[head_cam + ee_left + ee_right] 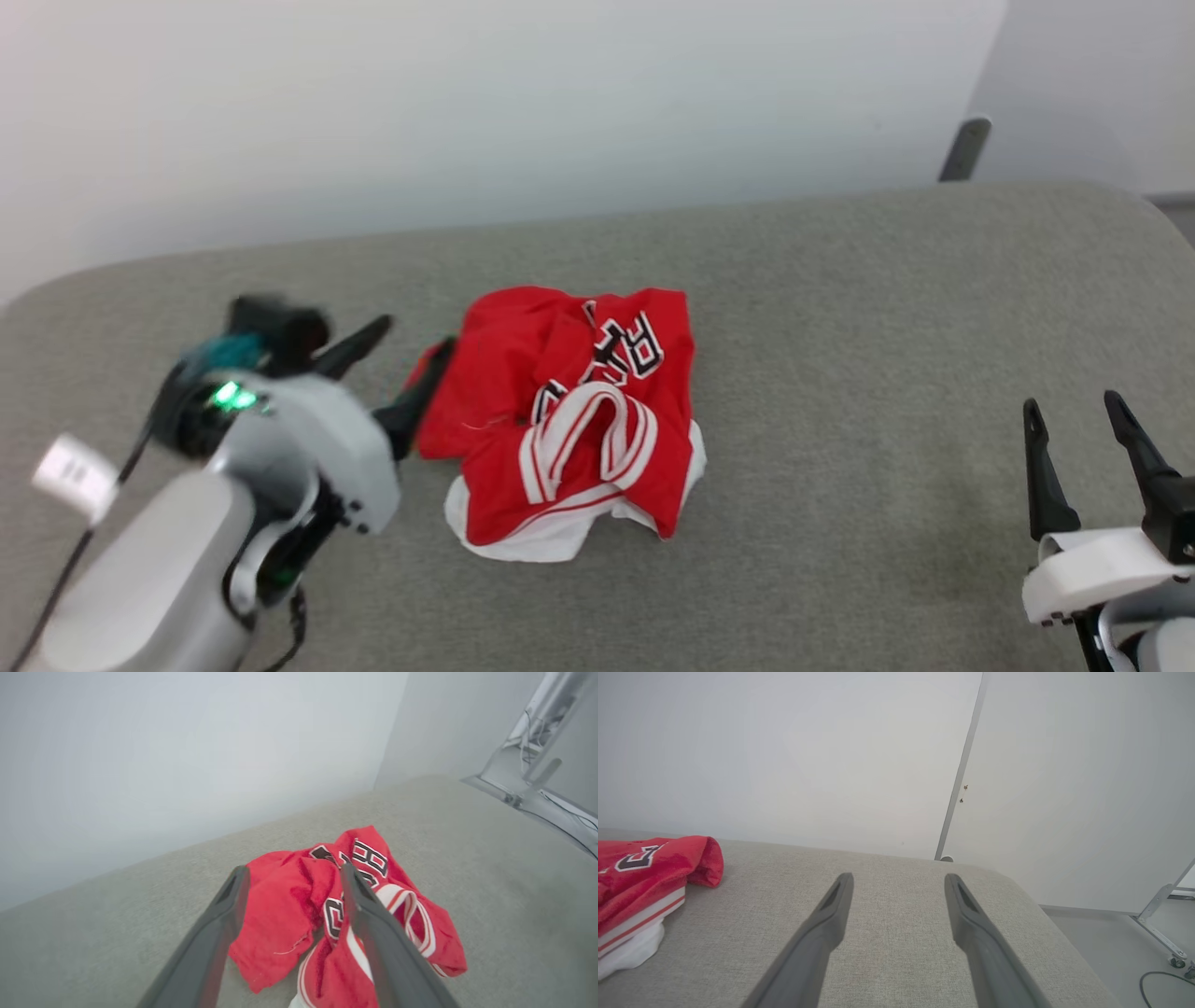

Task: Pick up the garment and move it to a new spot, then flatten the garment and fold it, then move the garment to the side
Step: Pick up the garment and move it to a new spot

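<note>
The garment (569, 420) lies crumpled in a heap at the middle of the grey fabric surface (840, 327); it is red with white striped trim and black lettering on top. My left gripper (417, 336) is open at the heap's left edge, its fingers in the air, clear of the red cloth. In the left wrist view the garment (280, 914) sits between and beyond the spread fingers of the left gripper (293, 869), with nothing pinched. My right gripper (1071, 403) stands open at the lower right, well apart from the garment. The right wrist view has the right gripper (899, 877) over bare fabric and the garment (640, 868) at the far left.
A white wall runs behind the surface, whose corners are rounded. A dark post (964, 147) rises behind the far right corner. A metal frame on wheels (1157, 905) and a cable (1167, 982) are on the floor to the right.
</note>
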